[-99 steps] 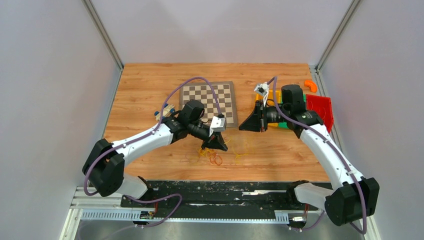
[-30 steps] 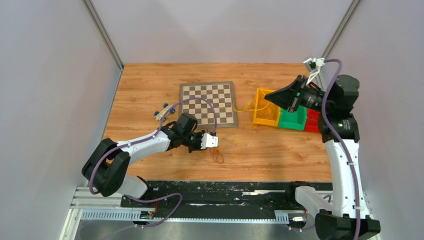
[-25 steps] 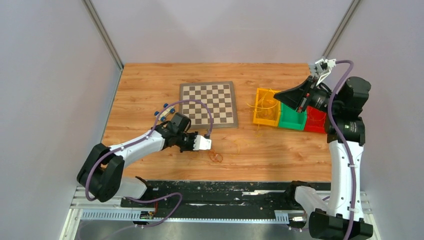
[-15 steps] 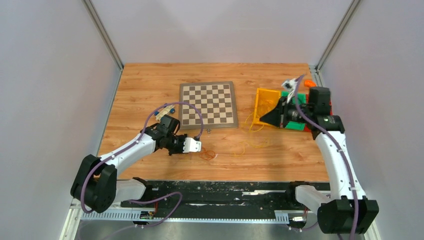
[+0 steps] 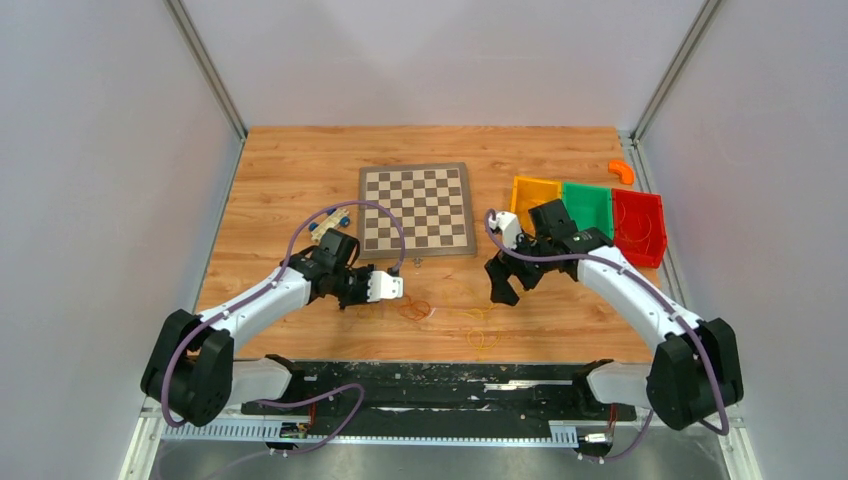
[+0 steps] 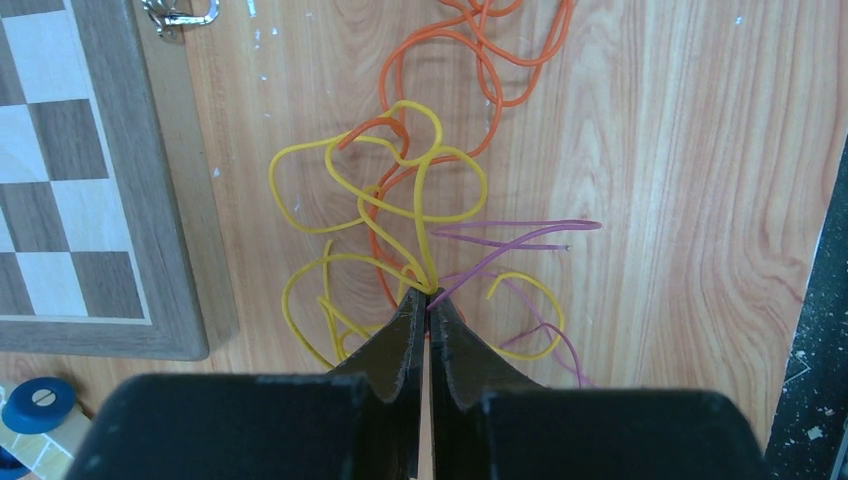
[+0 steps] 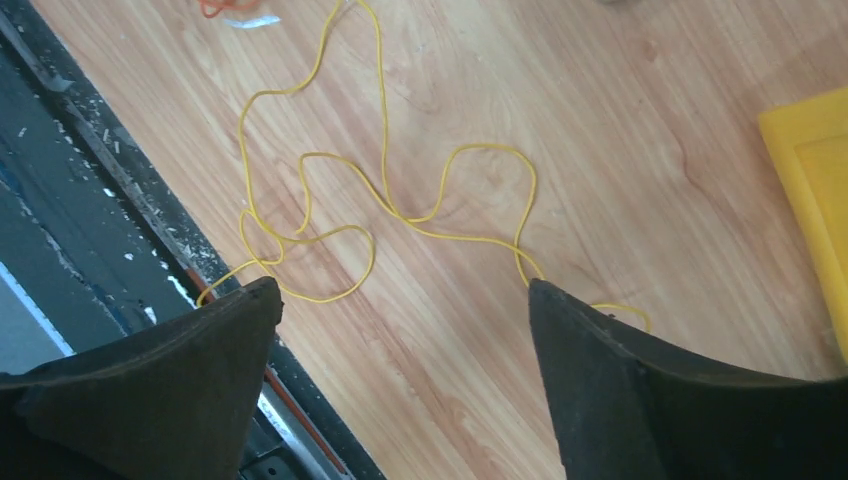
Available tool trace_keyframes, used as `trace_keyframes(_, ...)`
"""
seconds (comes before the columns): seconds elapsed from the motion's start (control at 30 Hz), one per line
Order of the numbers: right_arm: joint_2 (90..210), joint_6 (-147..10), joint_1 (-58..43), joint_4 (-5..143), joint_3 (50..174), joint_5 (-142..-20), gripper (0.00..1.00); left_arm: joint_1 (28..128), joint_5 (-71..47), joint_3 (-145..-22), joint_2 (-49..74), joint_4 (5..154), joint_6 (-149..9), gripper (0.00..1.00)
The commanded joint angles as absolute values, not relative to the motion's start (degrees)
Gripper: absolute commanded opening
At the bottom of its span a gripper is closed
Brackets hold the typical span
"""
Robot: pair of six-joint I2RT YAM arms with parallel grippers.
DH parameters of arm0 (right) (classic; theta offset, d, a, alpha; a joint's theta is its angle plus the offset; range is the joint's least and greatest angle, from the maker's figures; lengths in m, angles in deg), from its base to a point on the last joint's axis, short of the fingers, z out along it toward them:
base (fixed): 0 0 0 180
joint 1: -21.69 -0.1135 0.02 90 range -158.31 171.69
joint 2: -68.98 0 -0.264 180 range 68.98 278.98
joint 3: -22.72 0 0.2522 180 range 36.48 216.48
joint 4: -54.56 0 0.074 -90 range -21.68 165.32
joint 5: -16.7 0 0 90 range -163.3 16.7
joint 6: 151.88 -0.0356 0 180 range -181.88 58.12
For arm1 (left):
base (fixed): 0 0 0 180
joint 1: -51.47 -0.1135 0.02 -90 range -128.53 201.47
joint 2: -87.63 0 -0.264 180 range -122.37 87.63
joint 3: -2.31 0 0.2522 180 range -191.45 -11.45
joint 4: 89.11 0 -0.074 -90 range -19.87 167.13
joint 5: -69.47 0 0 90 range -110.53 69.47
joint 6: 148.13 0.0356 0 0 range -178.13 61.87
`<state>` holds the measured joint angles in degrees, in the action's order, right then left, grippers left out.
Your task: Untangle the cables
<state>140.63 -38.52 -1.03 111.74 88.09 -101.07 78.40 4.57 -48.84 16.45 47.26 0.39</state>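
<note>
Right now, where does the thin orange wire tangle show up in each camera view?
Top external: thin orange wire tangle on the wooden table, nearer than the chessboard.
Left wrist: top centre, beyond the thin yellow wire pinched in the left gripper.
Right wrist: top left corner, mostly cut off.
Shared landmark: black strip along the table's near edge.

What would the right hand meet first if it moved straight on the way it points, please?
Probably the loose yellow wire lying on the table ahead of it, though depth is unclear.

Smooth wood-grain table [image 6: 680,150], glossy cables [image 6: 408,155]
</note>
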Motion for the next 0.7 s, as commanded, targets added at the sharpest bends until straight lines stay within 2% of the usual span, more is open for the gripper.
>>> trace_keyframes(0.0, 144.6, -40.3, -3.0, 108.4, 90.0, -98.0, 1.0, 78.0, 5.7, -48.9, 16.6, 50.1, -1.5, 0.07)
trace_keyframes(0.43, 157.3, -35.3, -13.2, 106.3, 89.9, -97.6, 1.0, 77.4, 6.6, -49.2, 16.8, 49.5, -2.0, 0.08)
trace_keyframes(0.6, 161.2, -34.3, -15.0, 100.5, 89.0, -91.0, 1.0, 77.3, 7.0, -49.1, 16.6, 50.3, -2.6, 0.08)
trace_keyframes(0.67, 162.5, -34.7, -15.1, 98.1, 88.7, -87.7, 0.97, 77.3, 7.0, -49.1, 16.4, 50.5, -2.7, 0.08)
